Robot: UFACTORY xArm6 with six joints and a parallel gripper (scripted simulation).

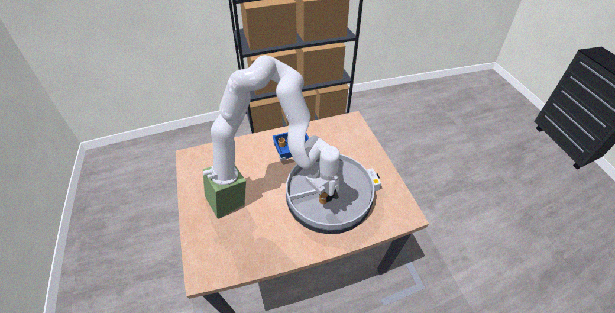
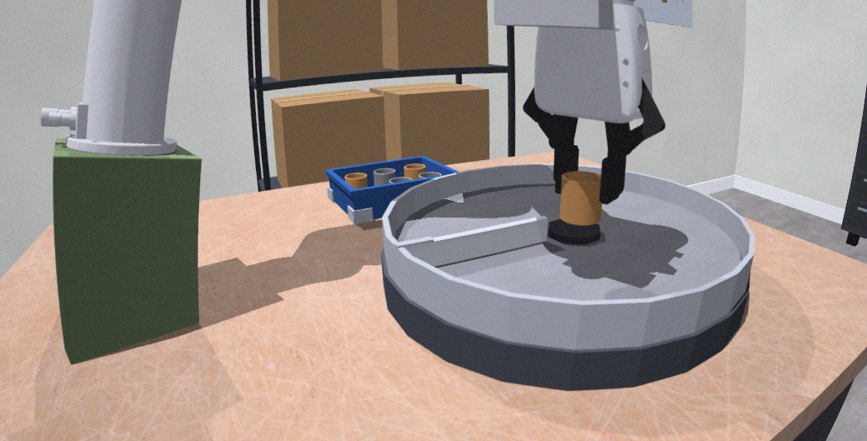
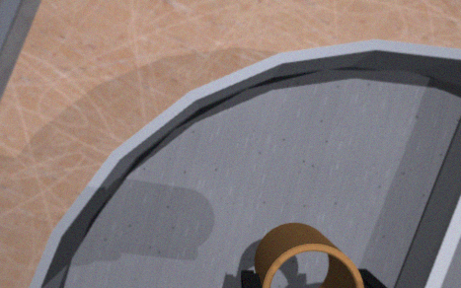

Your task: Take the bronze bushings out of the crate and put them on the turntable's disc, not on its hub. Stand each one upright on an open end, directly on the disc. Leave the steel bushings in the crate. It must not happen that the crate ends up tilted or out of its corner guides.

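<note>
Bronze bushing (image 2: 579,197) orange-brown; hub (image 2: 573,233) black. Turntable (image 2: 546,310) light grey over dark base. Crate (image 2: 363,195) blue, pedestal (image 2: 121,243) green.
</note>
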